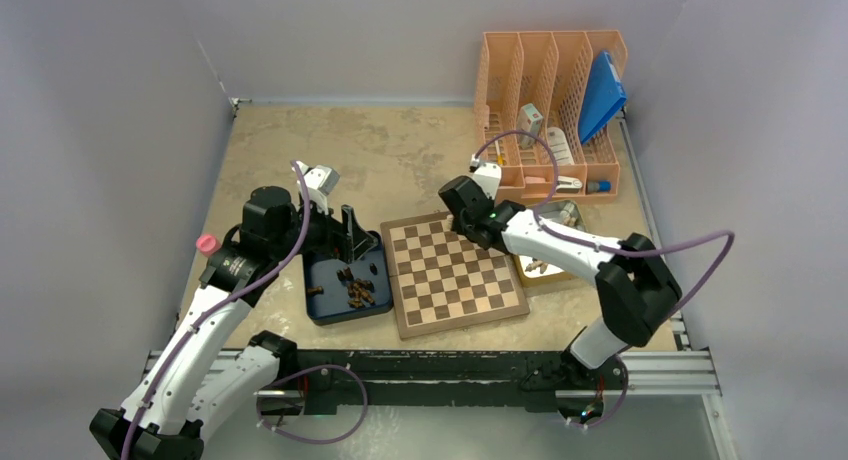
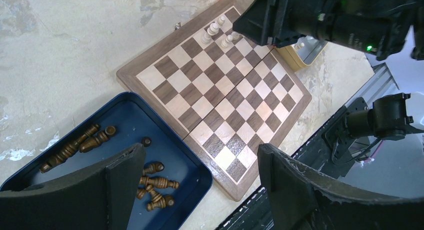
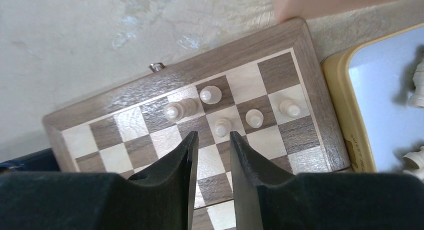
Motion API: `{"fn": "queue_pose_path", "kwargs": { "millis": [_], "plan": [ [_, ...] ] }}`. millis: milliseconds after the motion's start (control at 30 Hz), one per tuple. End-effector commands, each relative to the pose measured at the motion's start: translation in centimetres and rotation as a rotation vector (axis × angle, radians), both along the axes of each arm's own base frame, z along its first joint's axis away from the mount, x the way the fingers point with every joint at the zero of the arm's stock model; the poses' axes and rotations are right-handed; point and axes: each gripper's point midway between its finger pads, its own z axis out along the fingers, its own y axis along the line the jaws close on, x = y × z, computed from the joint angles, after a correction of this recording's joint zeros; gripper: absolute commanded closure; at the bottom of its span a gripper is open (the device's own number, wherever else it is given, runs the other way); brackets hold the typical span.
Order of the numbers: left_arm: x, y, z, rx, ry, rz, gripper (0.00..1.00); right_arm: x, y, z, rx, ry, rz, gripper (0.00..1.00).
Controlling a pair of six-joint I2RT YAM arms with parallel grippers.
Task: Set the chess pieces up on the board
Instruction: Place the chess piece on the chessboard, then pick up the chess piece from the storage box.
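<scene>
The board (image 1: 455, 272) lies mid-table. Several pale chess pieces (image 3: 223, 126) stand on its far right corner squares, also seen in the left wrist view (image 2: 215, 32). My right gripper (image 3: 213, 136) hovers just above them, over the board's far edge (image 1: 462, 220), jaws a little apart with nothing between them. Dark chess pieces (image 2: 155, 182) lie loose in the dark blue tray (image 1: 330, 310) left of the board. My left gripper (image 2: 200, 150) is wide open and empty above that tray's right edge (image 1: 352, 235). More pale pieces (image 3: 417, 85) lie in the yellow tray (image 3: 345, 105).
A peach file rack (image 1: 550, 100) holding a blue folder (image 1: 600, 95) stands at the back right. A small pink object (image 1: 207, 244) sits by the left wall. The black mounting rail (image 1: 450, 365) runs along the near edge.
</scene>
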Motion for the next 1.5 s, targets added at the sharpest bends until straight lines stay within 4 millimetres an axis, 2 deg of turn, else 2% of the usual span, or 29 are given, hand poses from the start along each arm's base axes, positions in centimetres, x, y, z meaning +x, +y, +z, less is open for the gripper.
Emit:
{"fn": "queue_pose_path", "kwargs": {
  "millis": [0,133,233,433,567,800,1067,1233,1467],
  "plan": [
    [0.1,-0.2,0.3,-0.014,-0.02,0.0,0.17,0.6,-0.6,3.6,0.029,-0.078,-0.021,0.68],
    [0.1,-0.1,0.4,-0.013,-0.02,0.001,0.17,1.2,-1.8,5.2,0.043,-0.127,-0.066,0.67],
    [0.0,-0.1,0.5,-0.015,-0.026,0.003,0.17,2.0,-3.7,5.7,0.048,-0.141,-0.113,0.68],
    [0.0,-0.2,0.5,-0.017,-0.026,-0.003,0.17,3.1,-9.4,5.9,0.034,-0.156,-0.24,0.68],
    [0.0,-0.2,0.6,-0.019,-0.027,-0.004,0.17,3.0,-12.9,6.2,0.024,-0.169,-0.314,0.68],
    [-0.2,-0.3,0.7,-0.024,-0.031,-0.016,0.17,2.5,-17.6,4.2,0.003,-0.131,-0.414,0.7],
    [-0.6,-0.7,1.1,-0.04,-0.043,-0.044,0.17,2.0,-21.1,1.0,-0.016,-0.041,-0.524,0.65],
    [-0.9,-1.0,1.2,-0.05,-0.041,-0.068,0.17,2.0,-21.8,-0.6,-0.018,0.042,-0.525,0.61],
    [-1.4,-1.3,1.6,-0.053,-0.057,-0.081,0.17,0.3,-22.9,-2.1,-0.099,0.147,-0.534,0.54]
  ]
}}
